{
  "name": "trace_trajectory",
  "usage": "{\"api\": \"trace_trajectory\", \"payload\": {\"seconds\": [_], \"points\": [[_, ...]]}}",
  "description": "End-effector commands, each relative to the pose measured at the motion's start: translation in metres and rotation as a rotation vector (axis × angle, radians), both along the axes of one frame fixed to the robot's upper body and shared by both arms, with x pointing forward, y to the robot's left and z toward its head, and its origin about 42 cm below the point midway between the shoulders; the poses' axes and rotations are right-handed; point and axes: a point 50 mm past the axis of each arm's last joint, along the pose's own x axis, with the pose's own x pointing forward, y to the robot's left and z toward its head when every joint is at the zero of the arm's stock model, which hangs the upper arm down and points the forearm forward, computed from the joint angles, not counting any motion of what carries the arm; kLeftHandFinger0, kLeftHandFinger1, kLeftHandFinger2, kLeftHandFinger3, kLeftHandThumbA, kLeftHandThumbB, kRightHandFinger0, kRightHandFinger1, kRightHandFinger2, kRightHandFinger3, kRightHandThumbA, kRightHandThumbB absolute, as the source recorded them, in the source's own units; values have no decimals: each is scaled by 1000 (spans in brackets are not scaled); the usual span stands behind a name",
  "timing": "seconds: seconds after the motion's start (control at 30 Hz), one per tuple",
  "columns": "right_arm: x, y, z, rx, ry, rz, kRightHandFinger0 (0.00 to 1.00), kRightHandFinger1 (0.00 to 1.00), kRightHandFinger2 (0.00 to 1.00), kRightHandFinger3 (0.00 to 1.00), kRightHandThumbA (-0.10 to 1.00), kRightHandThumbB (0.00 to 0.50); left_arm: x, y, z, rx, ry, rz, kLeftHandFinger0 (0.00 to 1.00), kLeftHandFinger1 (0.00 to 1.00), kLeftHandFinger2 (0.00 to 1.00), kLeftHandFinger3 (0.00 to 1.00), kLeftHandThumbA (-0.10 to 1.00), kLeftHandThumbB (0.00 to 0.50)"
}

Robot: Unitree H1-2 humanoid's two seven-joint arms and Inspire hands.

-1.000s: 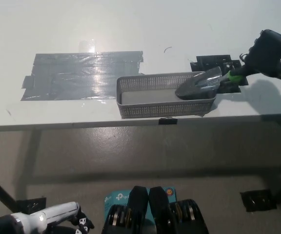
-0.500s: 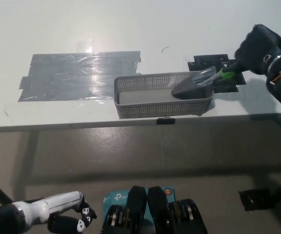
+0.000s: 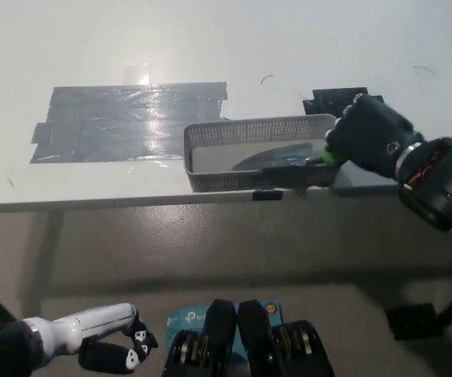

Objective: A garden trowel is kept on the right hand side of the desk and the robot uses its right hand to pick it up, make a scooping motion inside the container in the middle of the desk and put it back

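A grey mesh container (image 3: 210,179) sits near the desk's front edge, in the middle. My black right hand (image 3: 367,135) is shut on the green handle of the garden trowel (image 3: 277,159), at the container's right end. The trowel's grey blade lies low inside the container, pointing left, somewhat blurred. My white left hand (image 3: 108,347) rests below the desk at the lower left, away from the work.
A patch of grey tape (image 3: 128,119) covers the white desk (image 3: 210,47) left of the container. Black tape marks (image 3: 334,98) lie behind the right hand. A small black clip (image 3: 269,195) sits on the desk's front edge under the container.
My right hand has come forward and down to the container's right end, and the trowel blade has dropped from above the rim into the container, sweeping left.
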Motion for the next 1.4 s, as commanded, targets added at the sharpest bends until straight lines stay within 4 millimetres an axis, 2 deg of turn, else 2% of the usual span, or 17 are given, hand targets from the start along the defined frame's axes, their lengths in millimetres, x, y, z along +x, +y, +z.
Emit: {"api": "trace_trajectory", "payload": {"seconds": [0.0, 0.37, 0.6, 0.7, 0.8, 0.83, 0.9, 0.97, 1.03, 1.07, 1.17, 1.2, 1.23, 1.27, 1.3, 1.33, 1.37], "points": [[-6, 16, 9, 177, -80, 193, 0, 95, 530, 195, -100, 0, 5, 0, 13, 21, -32, -8, 955, 754, 732, 822, 1000, 500], [10, 21, 4, 269, -107, 204, 0, 39, 446, 209, -100, 23, 3, -1, 12, 29, -26, -13, 963, 776, 745, 850, 1000, 500], [23, 51, 17, 356, -88, 119, 0, 53, 446, 304, -100, 0, -8, -2, 0, 10, 16, -9, 910, 762, 759, 859, 1000, 500], [25, 60, 23, 405, -78, 101, 0, 41, 433, 277, -100, 0, -13, -3, -5, 7, 33, -12, 910, 763, 769, 865, 1000, 500], [30, 65, 43, 416, -118, 111, 0, 0, 409, 148, -100, 10, -12, -2, -6, -9, 50, -12, 939, 765, 791, 847, 1000, 500], [30, 66, 50, 418, -124, 106, 0, 5, 429, 123, -100, 55, -15, 0, -10, -10, 60, -6, 950, 769, 794, 832, 1000, 500], [30, 65, 60, 405, -147, 111, 0, 52, 466, 58, -100, 5, -16, 1, -11, -11, 59, 3, 947, 774, 811, 835, 1000, 500], [30, 61, 72, 383, -203, 142, 0, 37, 456, 2, -100, 0, -17, 2, -11, -9, 59, 2, 947, 777, 814, 837, 1000, 500], [29, 51, 95, 366, -287, 191, 0, 22, 485, 0, -100, 118, -18, 3, -11, -7, 57, 4, 954, 786, 817, 847, 1000, 500], [29, 47, 103, 358, -300, 195, 0, 50, 652, 278, -100, 91, -19, 3, -12, -6, 56, 9, 949, 782, 807, 850, 1000, 500], [27, 38, 124, 322, -337, 209, 0, 84, 318, 344, -100, 98, -19, 3, -13, -1, 48, 14, 939, 771, 796, 849, 1000, 500], [25, 33, 135, 368, -352, 235, 0, 73, 264, 286, -100, 91, -18, 3, -13, 5, 47, 15, 937, 772, 796, 852, 1000, 500], [22, 22, 151, 375, -398, 298, 0, 3, 212, 11, -100, 91, -18, 3, -14, 3, 51, 20, 939, 779, 798, 861, 1000, 500], [20, 19, 160, 376, -408, 309, 0, 0, 36, 1, -100, 88, -18, 3, -15, -3, 54, 25, 940, 778, 795, 860, 1000, 500], [17, 15, 169, 380, -414, 325, 0, 0, 7, 1, -100, 62, -18, 4, -16, -5, 58, 26, 939, 777, 795, 858, 1000, 500], [13, 10, 182, 375, -412, 329, 0, 0, 191, 261, -100, 198, -16, 3, -16, -9, 58, 29, 936, 774, 792, 856, 1000, 500], [13, 9, 183, 373, -411, 330, 0, 0, 235, 309, -100, 199, -16, 3, -16, -10, 58, 30, 935, 773, 791, 855, 1000, 500]]}}
